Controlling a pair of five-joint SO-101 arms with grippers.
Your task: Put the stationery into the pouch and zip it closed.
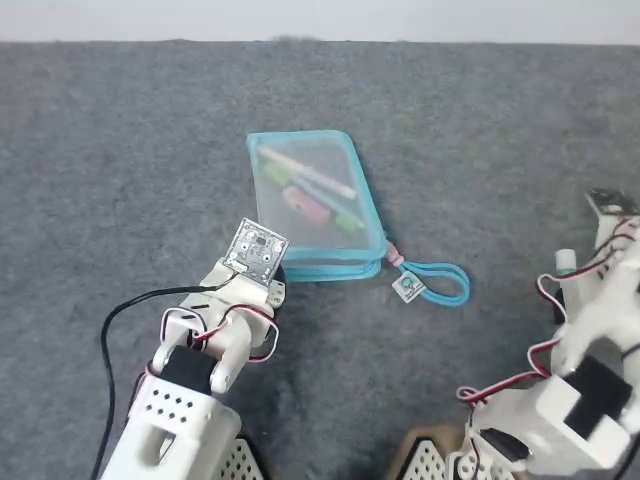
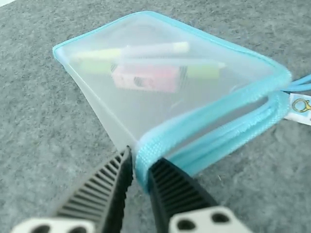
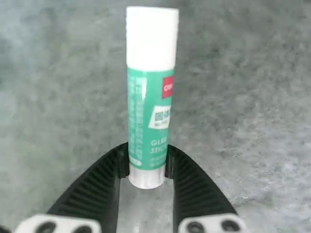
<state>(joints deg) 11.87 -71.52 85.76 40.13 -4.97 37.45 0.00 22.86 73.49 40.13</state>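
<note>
"So, where does the pouch (image 1: 315, 205) lie?"

"Flat on the grey mat (image 1: 120, 150), about mid-table. It is see-through with a blue border. Its blue strap (image 1: 440, 282) and a small tag (image 1: 407, 288) trail off one corner, toward the right arm's side."

"And the left gripper (image 2: 140, 171)?"

"Closed down on the pouch's near corner. Its ribbed fingers (image 2: 104, 187) pinch the blue zip edge (image 2: 204, 131) between them (barely a gap)."

"What is inside?"

"Pens (image 2: 155, 48) lying lengthwise, a pink block (image 2: 146, 77) beside them, and something green (image 1: 347, 222) nearer the zip."

"Is the zip done up?"

"From the left wrist the edge shows as two blue bands with a gap between them. How far it stands open, I cannot tell."

"The right gripper (image 3: 147, 162)?"

"It clamps a glue stick (image 3: 150, 92) by its bottom end, green label up and white cap pointing away from the wrist. That arm sits at the table's right edge, well apart from the pouch."
</note>
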